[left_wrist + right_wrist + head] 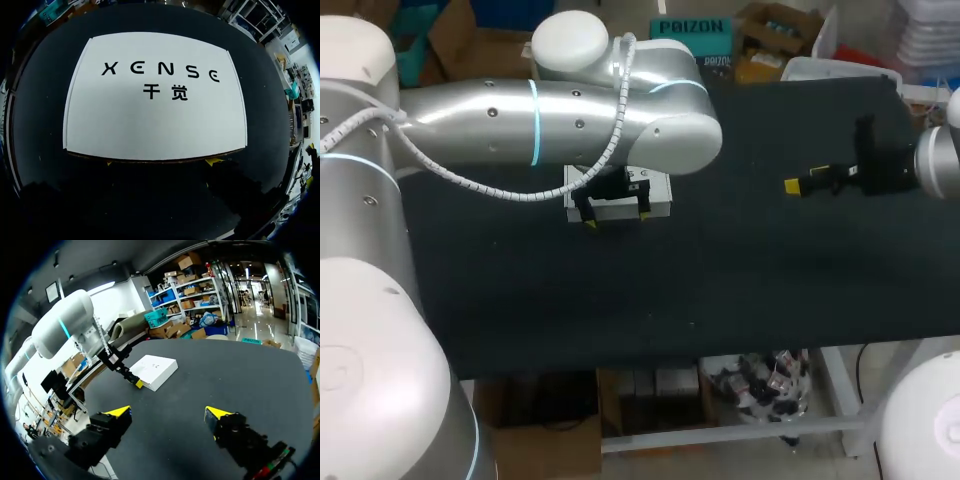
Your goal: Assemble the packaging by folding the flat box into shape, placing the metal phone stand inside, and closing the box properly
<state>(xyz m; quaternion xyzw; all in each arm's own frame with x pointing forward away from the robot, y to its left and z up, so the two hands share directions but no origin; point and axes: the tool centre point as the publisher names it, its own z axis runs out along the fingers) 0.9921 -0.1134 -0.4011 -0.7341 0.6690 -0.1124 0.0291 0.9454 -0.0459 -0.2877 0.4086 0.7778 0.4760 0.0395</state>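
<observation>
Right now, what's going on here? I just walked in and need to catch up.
The left gripper is down at the near edge of a white box on the table, fingers spread open. The box's top lies flat and looks closed. The right gripper hangs open off to the side, holding nothing. No phone stand is in view.

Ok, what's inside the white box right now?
Can't tell: the white box is closed, and its printed lid covers whatever is inside. Only the outside of the box shows.
</observation>
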